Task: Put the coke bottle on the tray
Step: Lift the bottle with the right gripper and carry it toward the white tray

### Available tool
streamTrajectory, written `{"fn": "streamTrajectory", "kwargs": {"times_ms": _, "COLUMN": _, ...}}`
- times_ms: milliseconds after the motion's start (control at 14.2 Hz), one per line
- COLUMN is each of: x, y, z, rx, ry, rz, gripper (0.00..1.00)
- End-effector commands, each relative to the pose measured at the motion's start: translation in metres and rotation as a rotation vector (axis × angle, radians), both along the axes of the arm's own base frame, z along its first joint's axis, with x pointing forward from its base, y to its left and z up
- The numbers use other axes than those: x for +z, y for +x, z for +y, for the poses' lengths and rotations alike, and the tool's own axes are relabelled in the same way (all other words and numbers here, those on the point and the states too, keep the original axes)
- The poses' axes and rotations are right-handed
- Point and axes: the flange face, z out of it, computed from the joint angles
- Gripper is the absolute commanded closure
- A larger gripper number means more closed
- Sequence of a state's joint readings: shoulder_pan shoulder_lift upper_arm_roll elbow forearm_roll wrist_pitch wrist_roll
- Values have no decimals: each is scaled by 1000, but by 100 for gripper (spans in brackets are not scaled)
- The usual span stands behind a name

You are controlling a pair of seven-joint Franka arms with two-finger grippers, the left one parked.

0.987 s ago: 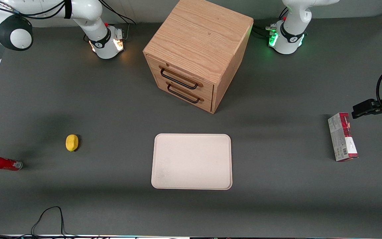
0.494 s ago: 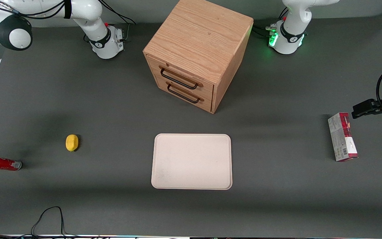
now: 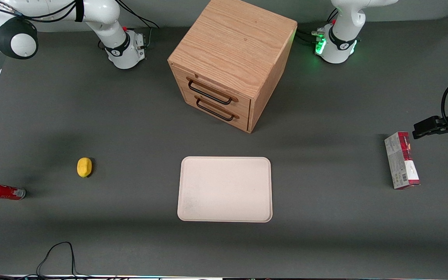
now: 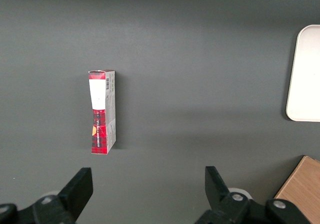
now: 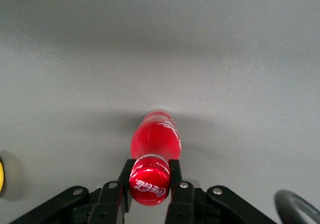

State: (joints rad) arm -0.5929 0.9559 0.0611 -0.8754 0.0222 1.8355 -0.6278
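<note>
Red and slim, the coke bottle (image 3: 1, 192) lies at the working arm's end of the table (image 3: 130, 128), its neck pinched between the gripper's (image 5: 150, 176) fingers (image 5: 175, 170). Between it and the cream tray (image 3: 224, 189), which sits well apart, a yellow lemon (image 3: 84, 167) rests on the grey surface. Farther from the camera stands a wooden drawer box (image 3: 230, 62); a red-and-grey carton (image 3: 401, 160) lies toward the parked arm's end.

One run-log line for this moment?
claw: shut on coke bottle neck | bottle: working arm's table end | tray: bare
</note>
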Motion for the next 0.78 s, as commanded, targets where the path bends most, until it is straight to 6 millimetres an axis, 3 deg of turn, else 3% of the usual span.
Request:
{"fn": "streamTrajectory", "kwargs": {"times_ms": 0, "x": 14, "y": -6, "z": 6, "rx": 39, "ry": 5, "rz": 54, "gripper": 100}}
{"fn": "streamTrajectory", "kwargs": {"times_ms": 353, "x": 145, "y": -38, "z": 19, "rx": 96, "ry": -9, "rz": 59, "gripper": 100}}
{"fn": "streamTrajectory", "kwargs": {"times_ms": 705, "x": 291, "y": -92, "z": 50, "rx": 100, "ry": -53, "rz": 13, "gripper": 100}}
